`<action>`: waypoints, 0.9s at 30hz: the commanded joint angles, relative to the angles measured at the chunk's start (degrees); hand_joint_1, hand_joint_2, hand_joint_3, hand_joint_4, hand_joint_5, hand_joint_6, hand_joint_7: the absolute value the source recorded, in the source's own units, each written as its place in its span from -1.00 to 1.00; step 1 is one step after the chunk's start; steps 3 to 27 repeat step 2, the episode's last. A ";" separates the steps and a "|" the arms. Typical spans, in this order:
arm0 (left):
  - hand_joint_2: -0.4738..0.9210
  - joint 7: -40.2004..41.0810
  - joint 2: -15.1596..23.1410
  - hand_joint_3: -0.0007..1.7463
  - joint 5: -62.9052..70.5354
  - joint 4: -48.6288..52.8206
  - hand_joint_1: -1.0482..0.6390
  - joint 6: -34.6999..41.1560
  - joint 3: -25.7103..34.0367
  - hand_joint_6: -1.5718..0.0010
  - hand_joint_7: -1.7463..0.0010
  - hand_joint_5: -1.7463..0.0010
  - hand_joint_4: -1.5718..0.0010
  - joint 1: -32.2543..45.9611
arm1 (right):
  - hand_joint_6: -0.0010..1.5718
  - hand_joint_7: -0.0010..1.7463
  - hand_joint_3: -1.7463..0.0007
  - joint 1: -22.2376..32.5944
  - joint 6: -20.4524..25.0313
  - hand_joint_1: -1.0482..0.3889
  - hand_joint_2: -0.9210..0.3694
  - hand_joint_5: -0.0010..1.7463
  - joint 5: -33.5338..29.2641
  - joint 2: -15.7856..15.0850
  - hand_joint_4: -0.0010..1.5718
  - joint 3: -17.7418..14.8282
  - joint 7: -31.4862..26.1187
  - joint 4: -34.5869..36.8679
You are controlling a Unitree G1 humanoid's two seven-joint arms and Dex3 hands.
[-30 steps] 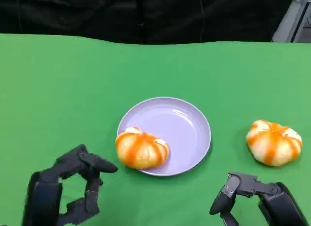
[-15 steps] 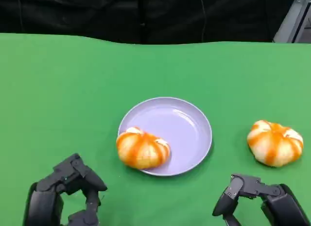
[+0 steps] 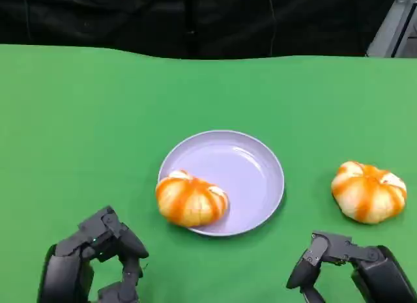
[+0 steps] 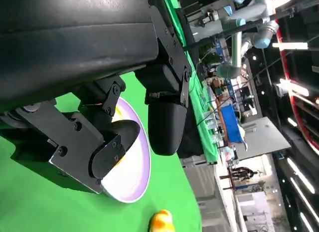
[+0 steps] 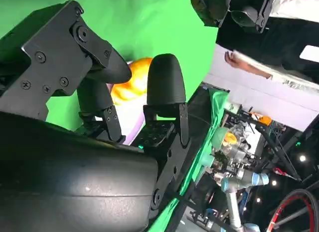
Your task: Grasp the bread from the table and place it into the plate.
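One person [image 5: 259, 67] stands beyond the right hand [image 5: 124, 87].

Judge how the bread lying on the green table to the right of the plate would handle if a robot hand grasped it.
The bread looks puffy and lobed, so it is probably soft, light, and dents under firm fingers. Its rounded dome sits flat on the table, so it is unlikely to roll. The glazed surface might be slightly slick.

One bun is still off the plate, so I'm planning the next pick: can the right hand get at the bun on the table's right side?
Probably yes. The bun lies alone on the green table, just ahead of the right hand, which holds nothing. Bare cloth lies between them, and the plate sits off to the side.
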 commanded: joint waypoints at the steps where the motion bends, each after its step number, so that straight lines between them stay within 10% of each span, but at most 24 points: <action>1: 0.40 0.24 -0.47 0.40 0.63 -0.78 0.26 0.27 0.94 0.07 -0.83 -1.00 -0.08 0.61 | 0.06 0.38 -0.54 0.31 -0.22 0.50 -0.02 0.78 0.68 -1.27 -0.01 -1.34 0.12 -0.72; 27: 0.40 0.32 -0.59 0.39 0.94 -0.78 0.25 0.27 1.03 0.06 -0.82 -1.00 -0.08 0.64 | 0.06 0.38 -0.54 0.30 -0.30 0.51 -0.02 0.78 0.65 -1.27 -0.01 -1.39 0.13 -0.69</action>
